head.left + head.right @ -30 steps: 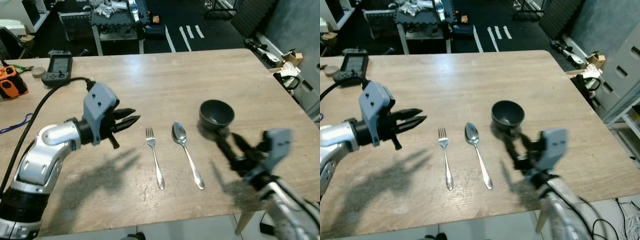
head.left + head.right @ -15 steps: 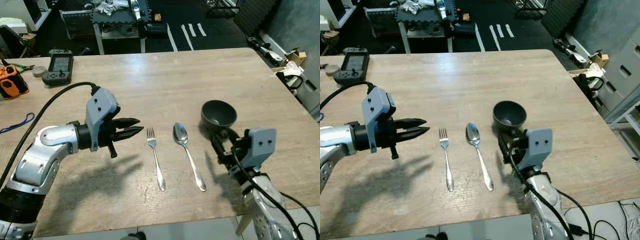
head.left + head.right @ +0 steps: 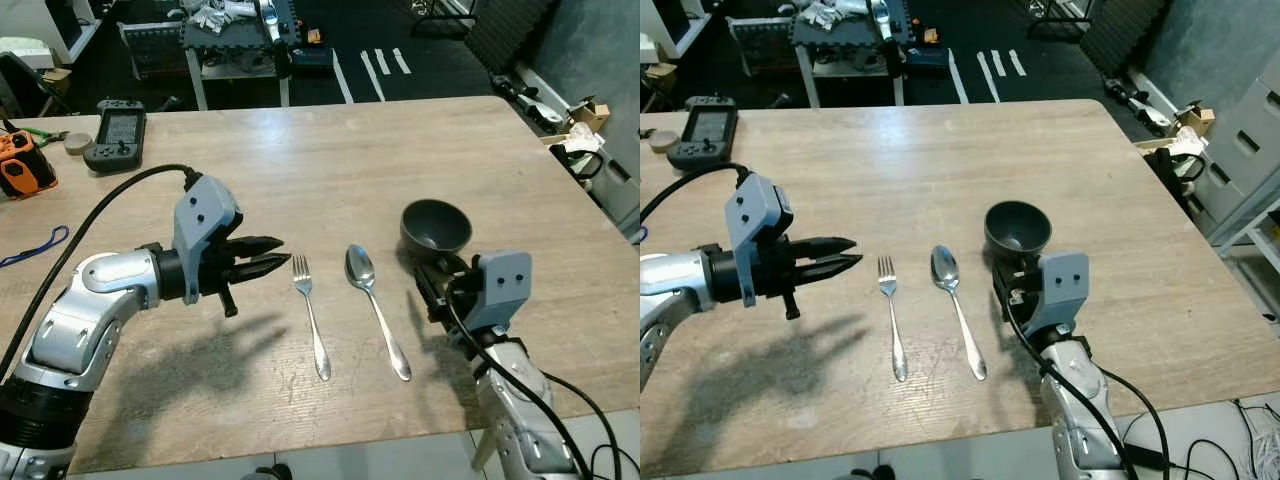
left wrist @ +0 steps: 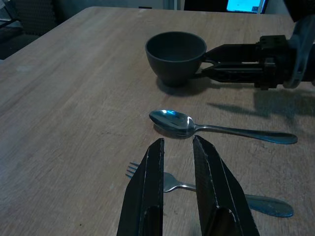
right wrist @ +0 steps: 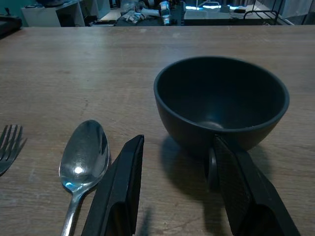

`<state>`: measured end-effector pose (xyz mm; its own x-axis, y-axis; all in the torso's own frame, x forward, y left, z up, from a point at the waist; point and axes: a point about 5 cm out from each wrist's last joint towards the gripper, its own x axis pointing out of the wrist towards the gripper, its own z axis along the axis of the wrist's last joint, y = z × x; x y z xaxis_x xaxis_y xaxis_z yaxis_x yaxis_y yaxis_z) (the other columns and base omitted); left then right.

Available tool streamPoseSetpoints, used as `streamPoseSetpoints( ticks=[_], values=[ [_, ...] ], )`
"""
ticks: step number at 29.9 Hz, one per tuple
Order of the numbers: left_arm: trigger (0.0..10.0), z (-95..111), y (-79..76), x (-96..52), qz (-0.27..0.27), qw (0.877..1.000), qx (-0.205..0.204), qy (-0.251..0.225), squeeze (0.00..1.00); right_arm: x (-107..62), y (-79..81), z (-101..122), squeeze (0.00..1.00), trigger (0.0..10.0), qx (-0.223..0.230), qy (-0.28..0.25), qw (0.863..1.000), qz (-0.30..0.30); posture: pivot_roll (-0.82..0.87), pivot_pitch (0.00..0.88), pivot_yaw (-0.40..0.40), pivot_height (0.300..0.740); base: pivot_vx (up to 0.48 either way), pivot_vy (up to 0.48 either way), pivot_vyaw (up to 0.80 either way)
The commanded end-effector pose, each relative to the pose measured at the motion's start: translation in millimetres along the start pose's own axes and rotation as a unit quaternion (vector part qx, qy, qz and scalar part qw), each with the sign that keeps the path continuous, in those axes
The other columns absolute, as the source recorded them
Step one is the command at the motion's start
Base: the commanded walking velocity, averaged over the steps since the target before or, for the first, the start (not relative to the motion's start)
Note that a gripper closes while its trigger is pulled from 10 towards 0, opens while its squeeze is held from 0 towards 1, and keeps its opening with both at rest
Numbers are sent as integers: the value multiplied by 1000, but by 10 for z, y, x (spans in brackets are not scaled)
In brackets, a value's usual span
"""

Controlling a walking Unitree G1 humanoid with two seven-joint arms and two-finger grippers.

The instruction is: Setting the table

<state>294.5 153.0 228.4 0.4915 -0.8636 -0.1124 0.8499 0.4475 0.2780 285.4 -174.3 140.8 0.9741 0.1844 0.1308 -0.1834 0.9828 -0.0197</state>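
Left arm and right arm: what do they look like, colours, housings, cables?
Both arms are silver with black joint bands. Each wrist carries a blue-grey boxy housing, dotted with small dark screws. The left gripper and the right gripper each have two long black tapered fingers. A thick black cable loops to the left housing; a thinner black cable runs along the right forearm.

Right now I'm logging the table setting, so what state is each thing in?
Bowl: upright, empty, on the table.
Spoon: lying flat, bowl side up, between fork and bowl.
Fork: lying flat, tines pointing away from the robot.
Left gripper: above the table beside the fork, fingers nearly together, holding nothing.
Right gripper: open, low at the bowl's near side, one finger close to its wall.
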Motion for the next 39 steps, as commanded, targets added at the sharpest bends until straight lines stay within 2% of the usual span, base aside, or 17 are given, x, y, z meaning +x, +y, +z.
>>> streamPoseSetpoints(
  ticks=[1, 9, 16, 19, 22, 25, 27, 33, 39],
  values=[
    [10000, 1, -22, -26, -2, 1000, -7, -1, 0, 3, -15, -79, 0, 10000, -5, 13, 1000, -7, 46, 89, 87, 740, 0, 0, 0],
    [10000, 3, -33, -47, 4, 1000, -11, -3, 0, 40, -39, -86, 0, 10000, -7, 9, 1000, -10, 43, 94, 85, 740, 0, 0, 0],
    [10000, 4, -45, -44, 5, 1000, -15, -4, 0, 18, -175, -36, 0, 10000, -12, -7, 999, -47, 41, 98, 84, 740, 0, 0, 0],
    [10000, 10, -52, -52, 7, 1000, -18, -6, 0, -14, -291, 62, 0, 10000, -10, -25, 997, -66, 35, 99, 89, 740, 0, 0, 0],
    [10000, 6, -64, -46, 6, 1000, -20, -7, 0, -19, -310, 66, 0, 10000, -15, -23, 997, -66, 33, 99, 89, 740, 0, 0, 0],
    [10000, 0, -76, -25, 7, 1000, -23, -9, 0, -4, -260, -12, 0, 10000, -13, -11, 999, -52, 38, 98, 89, 740, 0, 0, 0],
    [10000, 6, -70, -1, 15, 999, -26, -14, 0, 39, -166, -91, 0, 10000, -5, -1, 999, -34, 46, 97, 87, 740, 0, 0, 0],
    [10000, 28, -77, 47, 27, 999, -32, -26, 0, 137, -75, -147, 0, 10000, 2, 4, 1000, -27, 53, 96, 87, 740, 0, 0, 0],
    [10000, 24, -91, 51, 28, 999, -34, -27, 0, 202, -81, -129, 0, 10000, 6, -2, 1000, -29, 57, 96, 86, 740, 0, 0, 0]
  ],
)
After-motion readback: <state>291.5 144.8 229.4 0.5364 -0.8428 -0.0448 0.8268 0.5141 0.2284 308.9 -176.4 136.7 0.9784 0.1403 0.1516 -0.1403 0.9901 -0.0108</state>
